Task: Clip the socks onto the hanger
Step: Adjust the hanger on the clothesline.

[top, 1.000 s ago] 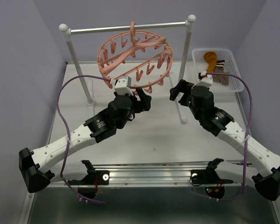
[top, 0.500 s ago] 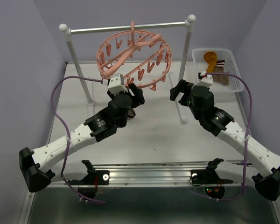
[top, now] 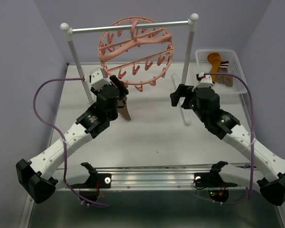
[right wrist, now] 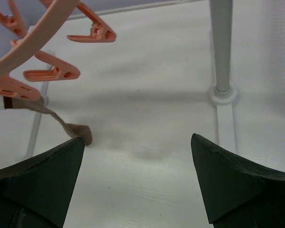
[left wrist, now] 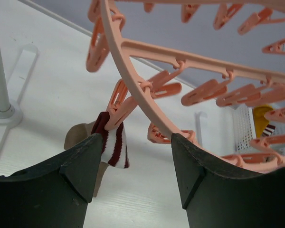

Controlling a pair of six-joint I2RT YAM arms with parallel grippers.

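Note:
The salmon-pink hanger (top: 137,43) hangs by its hook from the rail, tilted. One sock (top: 125,110), brown with a dark and white striped cuff (left wrist: 113,145), dangles from a clip (left wrist: 121,102) on the ring (left wrist: 133,80). Its toe hangs well above the table (right wrist: 78,129). My left gripper (top: 118,84) is open just beside that clip. The cuff lies past its left finger and nothing sits between the fingers (left wrist: 135,140). My right gripper (top: 176,95) stands wide open and empty (right wrist: 137,142), raised above the table to the right of the ring. More socks, one mustard-orange (top: 213,59), lie in the basket.
A white basket (top: 237,61) stands at the back right. The metal rail (top: 128,27) rests on two white posts (top: 78,66) (top: 186,61) with long feet on the table. One post base (right wrist: 222,92) is just ahead of my right gripper. Empty clips (right wrist: 52,72) hang around the ring.
My left arm has moved left and back from under the ring, its jaws narrowing a little. The hanger has swung upward, and the clipped sock now hangs in plain view. The right arm barely moved.

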